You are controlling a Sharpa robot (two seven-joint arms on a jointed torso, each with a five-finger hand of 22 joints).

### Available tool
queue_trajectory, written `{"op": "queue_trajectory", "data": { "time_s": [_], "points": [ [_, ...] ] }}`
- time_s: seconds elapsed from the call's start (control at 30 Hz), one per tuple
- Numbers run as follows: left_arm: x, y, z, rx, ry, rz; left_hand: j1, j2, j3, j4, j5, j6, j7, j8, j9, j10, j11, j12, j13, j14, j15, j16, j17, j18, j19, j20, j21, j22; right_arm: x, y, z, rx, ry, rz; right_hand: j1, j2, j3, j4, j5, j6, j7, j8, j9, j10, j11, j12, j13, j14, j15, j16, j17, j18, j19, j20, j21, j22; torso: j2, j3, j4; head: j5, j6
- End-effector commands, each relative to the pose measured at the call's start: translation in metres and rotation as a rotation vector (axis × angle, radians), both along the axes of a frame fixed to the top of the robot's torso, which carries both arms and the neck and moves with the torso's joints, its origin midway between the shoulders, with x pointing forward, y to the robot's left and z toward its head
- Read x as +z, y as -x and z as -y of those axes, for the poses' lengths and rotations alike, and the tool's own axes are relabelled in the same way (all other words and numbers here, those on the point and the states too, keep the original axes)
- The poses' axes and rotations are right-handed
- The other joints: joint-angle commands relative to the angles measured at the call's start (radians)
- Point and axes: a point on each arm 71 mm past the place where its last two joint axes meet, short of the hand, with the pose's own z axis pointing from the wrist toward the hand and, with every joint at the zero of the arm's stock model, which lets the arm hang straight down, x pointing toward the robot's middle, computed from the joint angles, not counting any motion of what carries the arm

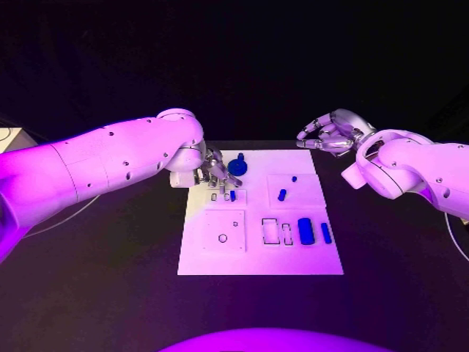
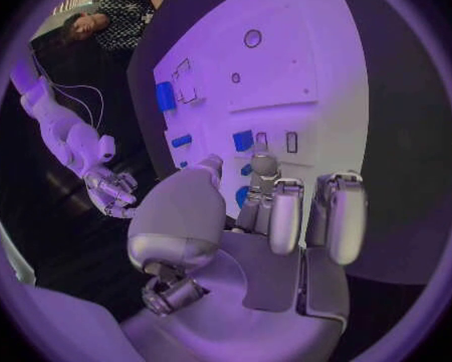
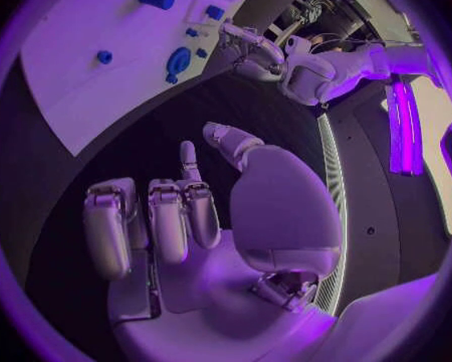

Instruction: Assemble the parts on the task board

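The white task board [image 1: 261, 253] lies in the middle of the black table. My left hand [image 1: 215, 176] hangs over its far left part with the fingers pointing down and spread, and I see nothing held between them [image 2: 277, 209]. A small blue part [image 1: 232, 196] stands just in front of those fingertips beside two narrow slots [image 2: 243, 140]. A round blue part [image 1: 238, 167] sits right next to the hand. My right hand [image 1: 327, 136] is raised beyond the board's far right corner, holding nothing [image 3: 186, 209].
More blue parts lie on the board: a short one [image 1: 282, 194], a tiny one [image 1: 294, 178], a thick block [image 1: 306, 231] and a thin bar [image 1: 327, 233] at the near right. Empty outlined slots [image 1: 270, 230] sit beside them. Black table surrounds the board.
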Motion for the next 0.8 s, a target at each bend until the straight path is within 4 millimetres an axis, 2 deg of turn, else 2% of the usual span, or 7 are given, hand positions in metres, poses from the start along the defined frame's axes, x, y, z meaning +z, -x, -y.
{"op": "queue_trajectory", "data": {
  "time_s": [0.03,0.3,0.5,0.8],
  "points": [
    [-0.0021,0.0001,0.0018,-0.015,-0.013,-0.024,0.03,0.001,0.03,-0.003,0.003,-0.009,0.0,0.001,0.012,-0.006,-0.001,0.003,0.0,0.106,-0.005,0.004,0.263,-0.007,0.043,-0.008,0.004,0.167,0.0006,0.0014,-0.0016,0.003,0.02,0.016,0.009,0.008,0.007,-0.002,-0.004,-0.006,0.001,-0.007,0.0,0.109,0.006,0.004,0.263,0.109,0.001,0.004,0.263,-0.007,0.11,-0.001,0.003,0.263,0.004,0.0005,-0.0038,0.002,-0.001],
    [-0.0073,0.0007,0.0063,-0.017,-0.013,-0.042,0.035,-0.009,0.037,-0.002,-0.001,-0.01,0.0,0.001,0.017,-0.007,0.0,0.002,-0.002,0.106,-0.004,0.004,0.263,-0.007,0.043,-0.008,0.004,0.167,0.001,0.0028,-0.0036,0.001,0.01,0.017,0.012,0.007,0.008,-0.004,-0.003,-0.007,0.003,-0.01,0.0,0.109,0.008,0.004,0.263,0.109,0.002,0.004,0.263,-0.007,0.11,0.0,0.003,0.263,0.009,0.0007,-0.008,-0.002,-0.001],
    [-0.0084,0.0017,0.0091,-0.016,-0.001,-0.049,0.042,-0.015,0.045,-0.004,-0.002,-0.01,0.0,0.001,0.022,-0.009,0.0,0.002,-0.002,0.106,-0.004,0.004,0.263,-0.007,0.043,-0.008,0.004,0.167,0.0009,0.0027,-0.0039,-0.002,0.005,0.014,0.013,0.006,0.009,-0.004,-0.004,-0.009,0.004,-0.012,0.0,0.109,0.009,0.004,0.263,0.109,0.003,0.004,0.263,-0.007,0.11,0.001,0.003,0.263,0.006,0.0024,-0.0061,-0.005,-0.004],
    [-0.0086,0.0015,0.0096,-0.008,0.01,-0.051,0.056,-0.02,0.064,-0.005,-0.001,-0.011,0.0,0.0,0.029,-0.009,-0.001,0.003,-0.001,0.106,-0.005,0.004,0.263,-0.007,0.043,-0.008,0.004,0.168,0.0004,0.0025,-0.0052,0.001,0.003,0.006,0.012,0.006,0.009,-0.004,-0.005,-0.009,0.005,-0.013,0.0,0.109,0.009,0.004,0.263,0.109,0.004,0.004,0.263,-0.007,0.11,0.001,0.003,0.263,0.007,0.0019,-0.0052,-0.004,-0.005]
  ]
}}
